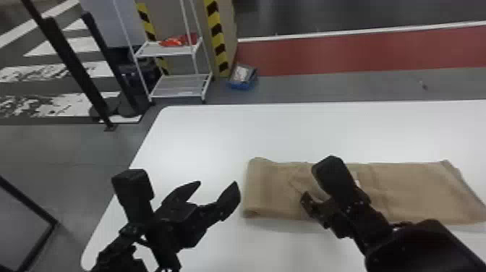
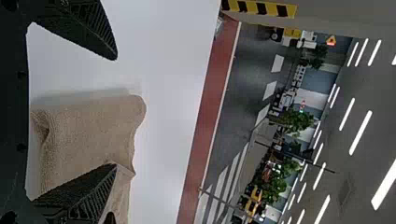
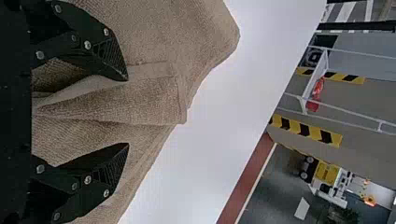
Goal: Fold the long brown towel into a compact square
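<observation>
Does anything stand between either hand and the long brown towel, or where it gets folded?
Nothing visible does. The black right hand is open over the long brown cloth towel, fingers astride a raised fold; the black left hand is open near the towel's left end, with no object between.

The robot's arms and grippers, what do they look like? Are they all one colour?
Nearly all black! The left arm and right arm are chunky, each with a blocky black piece near its gripper. The left gripper and right gripper have flat, tapering fingers with ribbed pads. Round silvery screws dot the right one.
</observation>
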